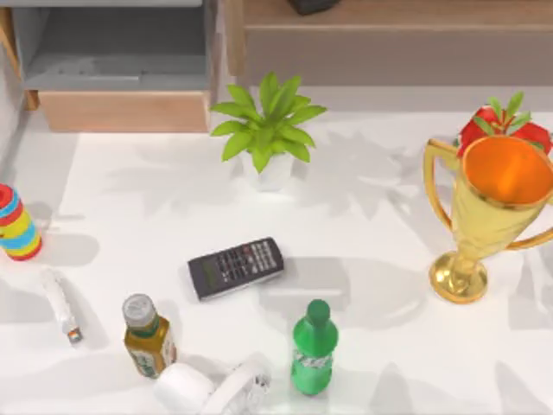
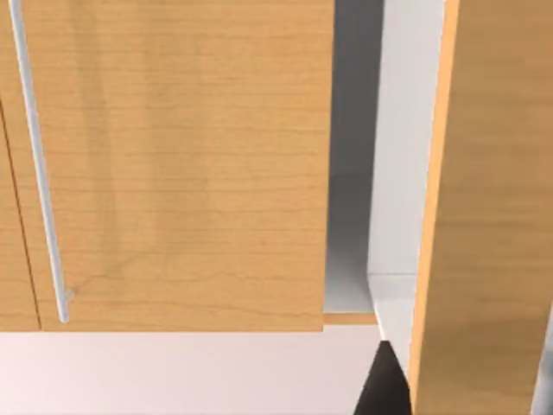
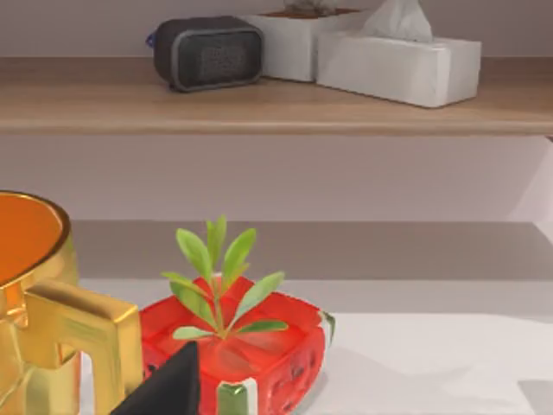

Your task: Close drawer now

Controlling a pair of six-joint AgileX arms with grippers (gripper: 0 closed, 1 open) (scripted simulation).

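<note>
In the top view the drawer [image 1: 121, 65] stands pulled out at the table's back left, its grey floor and walls exposed. Its plain light tan front panel [image 1: 125, 111] faces the table. The left wrist view is close up on tan wood panels [image 2: 173, 164] with a thin pale bar [image 2: 39, 164] and a narrow grey-white gap [image 2: 354, 173]. A dark tip of my left gripper [image 2: 380, 389] pokes in there. The dark tip of my right gripper [image 3: 168, 385] sits before a red pot [image 3: 259, 346].
A potted plant [image 1: 268, 130] stands just right of the drawer front. A calculator [image 1: 236, 267], green bottle [image 1: 314, 348], brown bottle [image 1: 148, 337], white headphones [image 1: 212, 389] and striped toy [image 1: 17, 223] lie on the table. A gold trophy [image 1: 488, 216] stands right, with a long shelf unit [image 1: 389, 43] behind.
</note>
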